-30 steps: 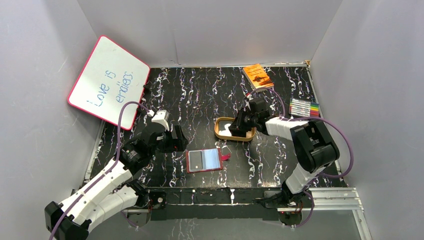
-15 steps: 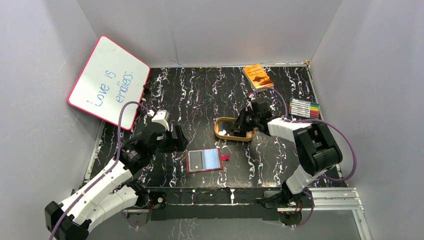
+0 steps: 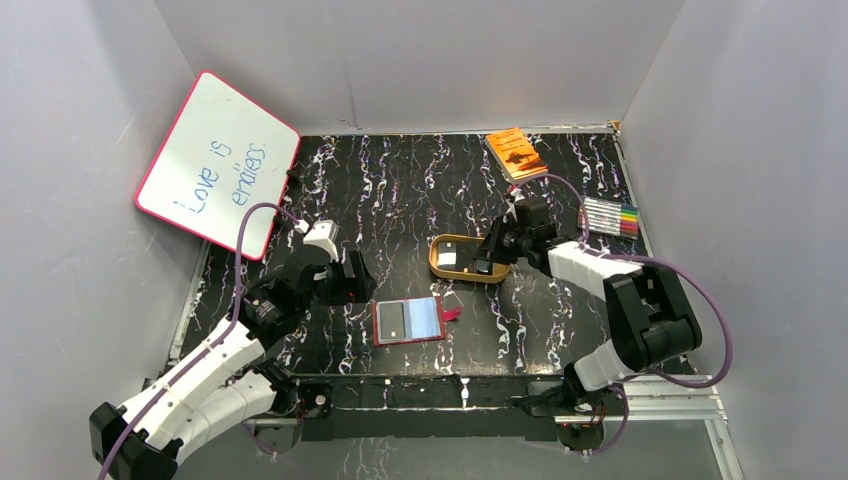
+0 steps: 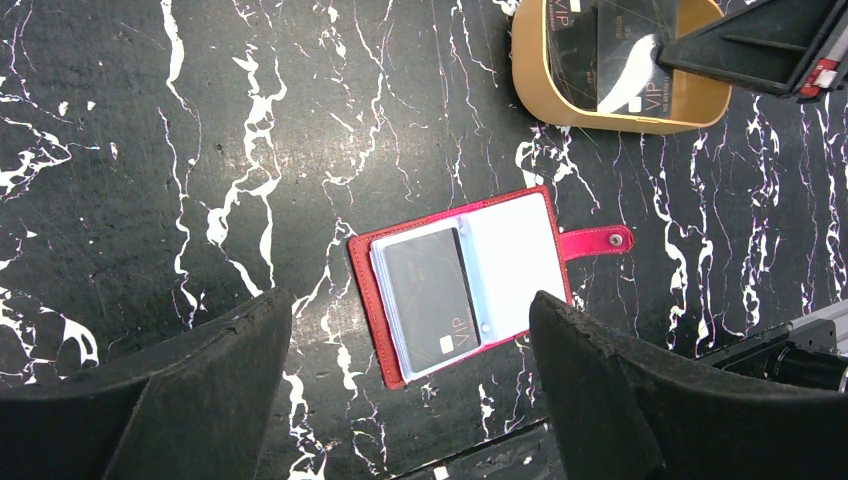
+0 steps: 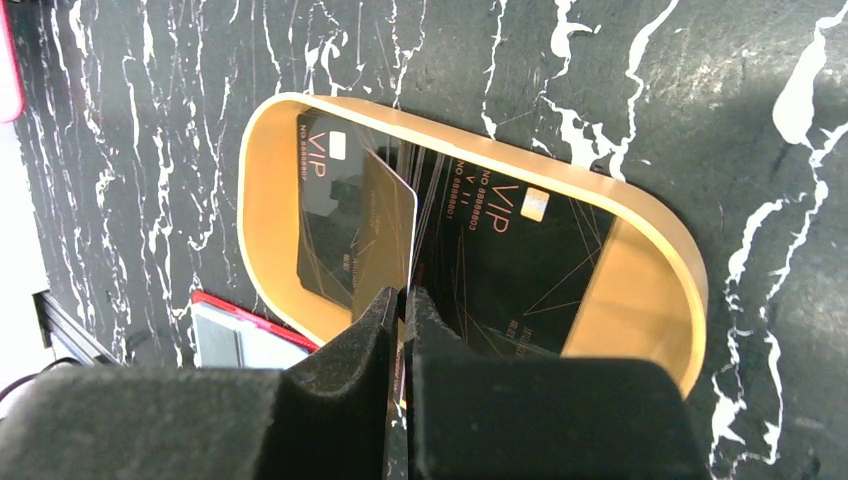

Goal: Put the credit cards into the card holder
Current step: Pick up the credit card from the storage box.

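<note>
Gold-walled, the oval tray (image 5: pixel 268 215) sits near the middle of the bench, and in it our right gripper (image 5: pixel 403 295) is clamped on a credit card (image 5: pixel 385 235) standing on edge above other black cards (image 5: pixel 510 260) lying flat. The card holder (image 4: pixel 515 260) lies open by the bench's front edge, leftward and nearer from that tray, long axis along the edge, one black card (image 4: pixel 432 300) already sleeved. Our left gripper (image 4: pixel 405 300) hangs beside the holder, jaws wide apart and empty, the nearer arm; we judge the right must carry its card there.
</note>
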Action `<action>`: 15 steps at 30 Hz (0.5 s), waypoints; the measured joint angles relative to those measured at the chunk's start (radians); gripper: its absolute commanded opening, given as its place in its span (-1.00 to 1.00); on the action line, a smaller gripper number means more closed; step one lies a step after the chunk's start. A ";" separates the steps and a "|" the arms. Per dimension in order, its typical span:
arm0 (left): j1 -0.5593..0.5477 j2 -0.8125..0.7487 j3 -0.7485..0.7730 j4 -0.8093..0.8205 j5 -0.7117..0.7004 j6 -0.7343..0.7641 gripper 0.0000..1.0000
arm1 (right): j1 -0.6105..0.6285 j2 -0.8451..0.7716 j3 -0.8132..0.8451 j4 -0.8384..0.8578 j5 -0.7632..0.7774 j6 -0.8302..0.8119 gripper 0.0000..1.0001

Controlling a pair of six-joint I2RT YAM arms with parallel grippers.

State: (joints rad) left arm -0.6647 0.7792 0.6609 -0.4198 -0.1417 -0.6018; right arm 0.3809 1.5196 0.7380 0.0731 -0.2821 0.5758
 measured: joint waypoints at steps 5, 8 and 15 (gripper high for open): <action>0.000 -0.001 0.000 0.000 0.000 0.000 0.70 | -0.002 -0.092 0.004 -0.082 -0.002 0.011 -1.00; 0.000 -0.005 0.000 0.000 0.000 0.000 0.69 | -0.002 -0.150 0.033 -0.165 -0.002 0.047 -1.00; 0.000 -0.028 0.000 -0.001 -0.002 0.000 0.69 | -0.002 -0.256 0.167 -0.369 -0.006 0.220 -1.00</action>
State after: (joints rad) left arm -0.6647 0.7509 0.6605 -0.4206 -0.1432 -0.6022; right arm 0.3794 1.2636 0.9051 -0.2955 -0.2886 0.7963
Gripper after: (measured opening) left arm 0.850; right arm 0.011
